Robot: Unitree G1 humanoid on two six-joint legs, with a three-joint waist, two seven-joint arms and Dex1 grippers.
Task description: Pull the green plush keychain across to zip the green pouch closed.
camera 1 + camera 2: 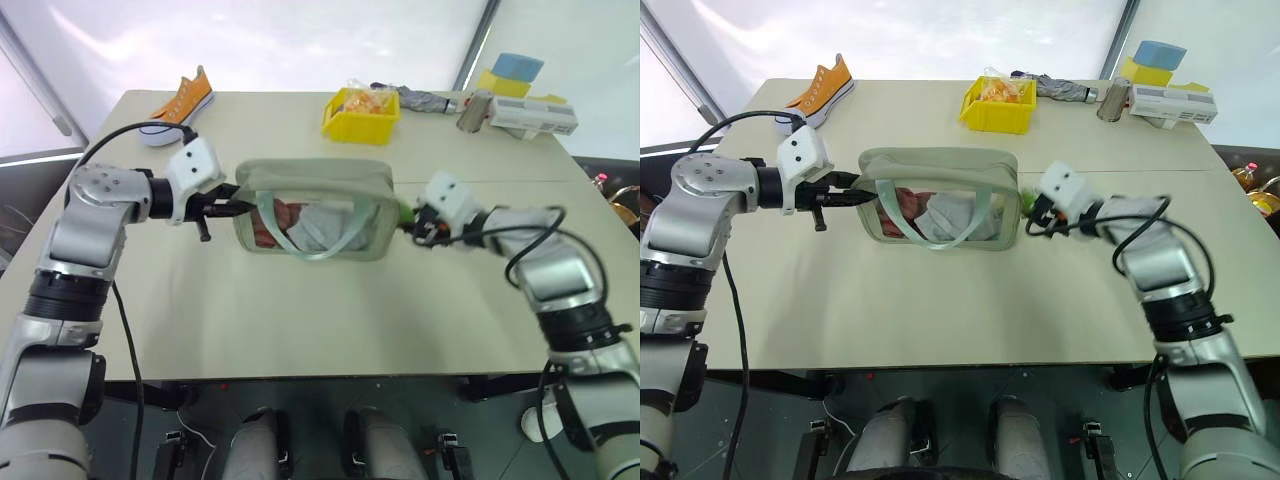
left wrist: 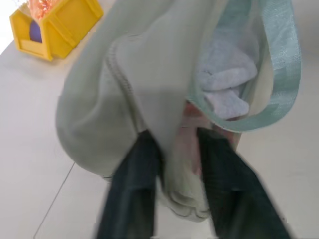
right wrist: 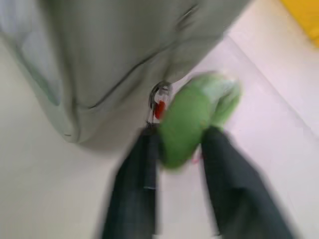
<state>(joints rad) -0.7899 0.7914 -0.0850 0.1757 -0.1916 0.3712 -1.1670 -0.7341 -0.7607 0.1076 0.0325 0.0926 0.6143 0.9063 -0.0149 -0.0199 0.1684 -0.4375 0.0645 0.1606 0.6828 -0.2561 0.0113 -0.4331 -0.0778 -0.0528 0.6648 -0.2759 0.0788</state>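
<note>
One green pouch [image 1: 315, 208] stands upright in the middle of the table [image 1: 300, 320], its clear front and looped strap [image 1: 318, 243] facing the robot, with one green plush keychain [image 3: 192, 117] hanging at its right end. Behind it sit one yellow bin [image 1: 361, 114] and one orange sneaker [image 1: 177, 103]. The left gripper [image 2: 172, 164] reaches in nearly level from the left, its two fingers a little apart with the pouch's left end fabric between them. The right gripper [image 3: 179, 149] comes in from the right, angled slightly down, fingers parted on either side of the keychain; whether they press it I cannot tell.
</note>
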